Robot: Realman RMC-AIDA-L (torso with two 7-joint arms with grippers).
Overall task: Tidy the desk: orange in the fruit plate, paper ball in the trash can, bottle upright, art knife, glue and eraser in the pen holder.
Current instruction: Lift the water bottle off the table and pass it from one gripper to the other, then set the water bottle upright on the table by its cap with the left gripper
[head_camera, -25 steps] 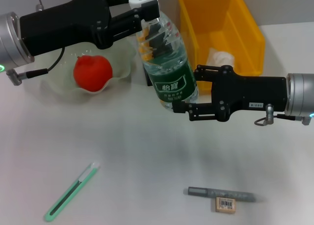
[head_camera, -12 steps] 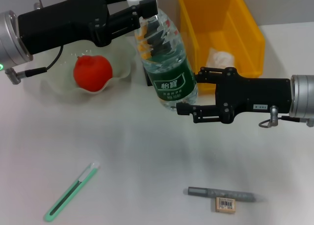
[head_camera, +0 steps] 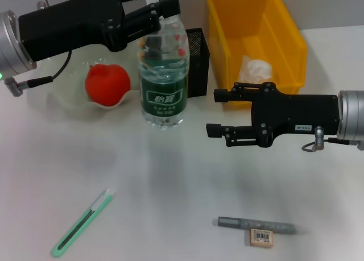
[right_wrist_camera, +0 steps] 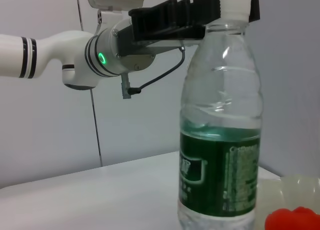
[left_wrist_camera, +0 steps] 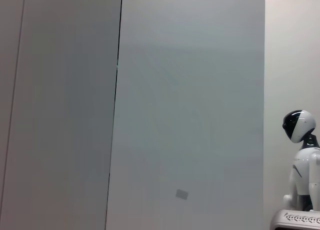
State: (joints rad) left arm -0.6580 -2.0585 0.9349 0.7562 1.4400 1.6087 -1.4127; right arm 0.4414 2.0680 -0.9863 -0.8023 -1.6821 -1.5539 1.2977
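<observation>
My left gripper (head_camera: 162,8) pinches the cap of the bottle (head_camera: 163,82), which hangs upright above the desk (head_camera: 182,175) between the fruit plate (head_camera: 68,99) and the pen holder (head_camera: 197,62). My right gripper (head_camera: 215,111) hangs spread beside it, touching nothing. To finish well, I judge I should lower the bottle till the base sits flat, open the left fingers gently, then lift straight up. I count one bottle, one orange (head_camera: 106,84), one paper ball (head_camera: 254,69) in the trash can (head_camera: 256,39), one art knife (head_camera: 82,223), one glue (head_camera: 256,224), one eraser (head_camera: 261,237).
</observation>
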